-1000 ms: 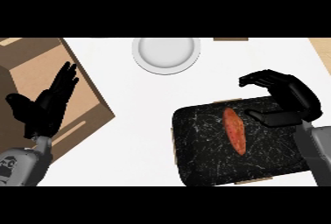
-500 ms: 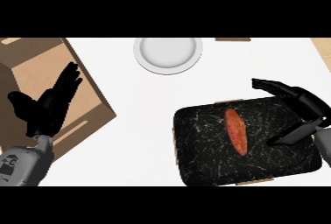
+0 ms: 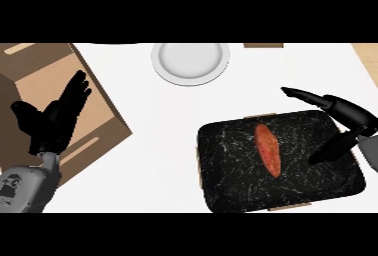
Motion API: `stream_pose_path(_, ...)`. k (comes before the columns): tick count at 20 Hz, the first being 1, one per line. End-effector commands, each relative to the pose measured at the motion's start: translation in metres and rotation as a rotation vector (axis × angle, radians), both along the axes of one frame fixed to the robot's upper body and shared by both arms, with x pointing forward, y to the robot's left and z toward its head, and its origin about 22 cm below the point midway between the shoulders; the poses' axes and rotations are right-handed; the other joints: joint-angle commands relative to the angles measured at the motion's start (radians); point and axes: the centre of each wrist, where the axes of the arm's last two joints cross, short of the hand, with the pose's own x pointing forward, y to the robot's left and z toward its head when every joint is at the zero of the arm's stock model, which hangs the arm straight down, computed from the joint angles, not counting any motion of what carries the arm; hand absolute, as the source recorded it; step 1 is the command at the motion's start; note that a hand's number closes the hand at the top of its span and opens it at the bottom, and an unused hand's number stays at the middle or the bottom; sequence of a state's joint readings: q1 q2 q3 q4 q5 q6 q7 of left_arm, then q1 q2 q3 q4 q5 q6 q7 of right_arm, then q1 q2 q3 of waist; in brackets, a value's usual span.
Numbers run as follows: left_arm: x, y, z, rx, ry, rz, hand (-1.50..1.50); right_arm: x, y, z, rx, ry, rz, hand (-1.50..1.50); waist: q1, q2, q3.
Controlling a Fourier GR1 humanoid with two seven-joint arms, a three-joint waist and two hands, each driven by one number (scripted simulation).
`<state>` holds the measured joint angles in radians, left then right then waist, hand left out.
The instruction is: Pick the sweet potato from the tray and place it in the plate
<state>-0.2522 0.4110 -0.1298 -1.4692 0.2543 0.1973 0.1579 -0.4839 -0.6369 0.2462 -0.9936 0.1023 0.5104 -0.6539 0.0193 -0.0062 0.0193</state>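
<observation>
- The sweet potato lies in the middle of the black tray, with no hand on it.
- The right hand is over the tray's right edge, fingers and thumb spread, holding nothing.
- The left hand rests open at the left, fingers up.
- The plate sits on the tabletop, well apart from the tray.

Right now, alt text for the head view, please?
An orange sweet potato lies in a black tray, the open right hand over its right side. A white plate sits beyond; the left hand rests open at left.
</observation>
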Motion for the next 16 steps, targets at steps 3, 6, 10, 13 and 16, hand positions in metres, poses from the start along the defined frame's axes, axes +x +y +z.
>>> stream_pose_path(3, -0.010, -0.006, -0.027, -0.004, 0.117, 0.008, 0.00, 0.008, 0.019, 0.006, -0.146, 0.050, 0.161, -1.50, -0.004, 0.010, -0.019)
stream_pose_path(6, -0.019, 0.013, -0.040, 0.015, 0.103, 0.032, 0.00, -0.002, 0.020, -0.008, -0.233, 0.002, 0.164, -1.50, -0.006, 0.010, -0.019)
stream_pose_path(10, -0.017, 0.006, -0.022, -0.008, 0.113, 0.009, 0.00, 0.006, 0.036, -0.004, -0.327, -0.026, 0.153, -1.50, -0.002, 0.008, -0.019)
stream_pose_path(13, -0.012, 0.007, -0.026, -0.011, 0.118, 0.032, 0.00, 0.009, 0.036, 0.001, -0.385, -0.022, 0.177, -1.50, -0.008, 0.009, -0.019)
stream_pose_path(16, -0.019, 0.013, -0.044, -0.010, 0.125, 0.025, 0.00, 0.009, 0.052, -0.005, -0.436, -0.018, 0.199, -1.50, -0.010, 0.010, -0.020)
